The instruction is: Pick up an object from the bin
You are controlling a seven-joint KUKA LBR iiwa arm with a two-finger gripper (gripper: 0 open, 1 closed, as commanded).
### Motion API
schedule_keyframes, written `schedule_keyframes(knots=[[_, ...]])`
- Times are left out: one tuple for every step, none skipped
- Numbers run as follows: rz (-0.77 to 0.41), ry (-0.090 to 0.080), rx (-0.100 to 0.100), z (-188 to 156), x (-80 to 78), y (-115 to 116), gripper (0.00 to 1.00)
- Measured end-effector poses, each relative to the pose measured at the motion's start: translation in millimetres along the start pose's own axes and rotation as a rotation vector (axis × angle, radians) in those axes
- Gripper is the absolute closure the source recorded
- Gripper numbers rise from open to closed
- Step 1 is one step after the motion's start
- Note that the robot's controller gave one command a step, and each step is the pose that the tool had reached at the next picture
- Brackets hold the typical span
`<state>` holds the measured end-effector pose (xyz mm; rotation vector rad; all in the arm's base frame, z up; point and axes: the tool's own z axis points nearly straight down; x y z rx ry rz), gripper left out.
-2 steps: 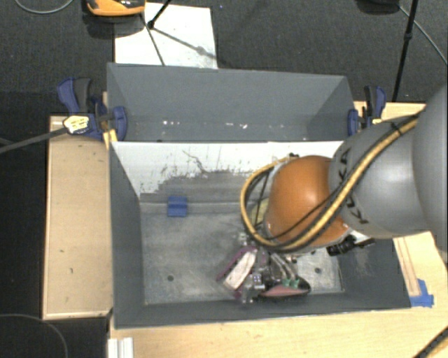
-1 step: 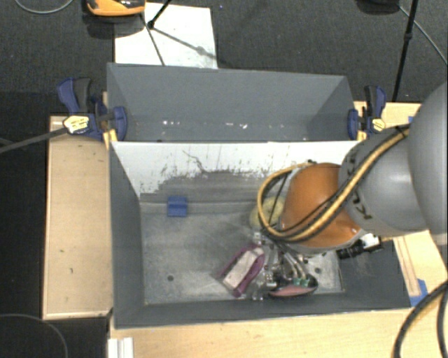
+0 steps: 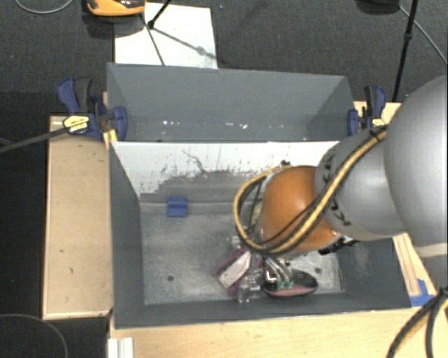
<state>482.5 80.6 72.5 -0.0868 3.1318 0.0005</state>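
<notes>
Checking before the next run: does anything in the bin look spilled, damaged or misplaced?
Nothing stands out. A blue block lies alone at the back left; the gripper hangs over a pinkish piece in front.

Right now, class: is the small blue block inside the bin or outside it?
Inside. The blue block lies on the floor of the bin, by the back wall, well apart from the gripper.

Dark grey floor (image 3: pixel 42 42) across top & left of frame, carpet-like. White sheet (image 3: pixel 189 31) lying top centre, w/ thin dark rods (image 3: pixel 178 40) crossing it. Yellow-orange item (image 3: pixel 112 7) at top edge. Black cable (image 3: pixel 28 142) trailing in from left edge; dark pole (image 3: pixel 404 49) upper right.
</notes>
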Motion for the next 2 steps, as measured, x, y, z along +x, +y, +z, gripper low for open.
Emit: schedule_keyframes(knots=[[0.005, 0.007, -0.001, 1, 2.9, 0, 1.00], [-0.360, 0.003, -0.002, -129, -4.3, 22, 1.00]])
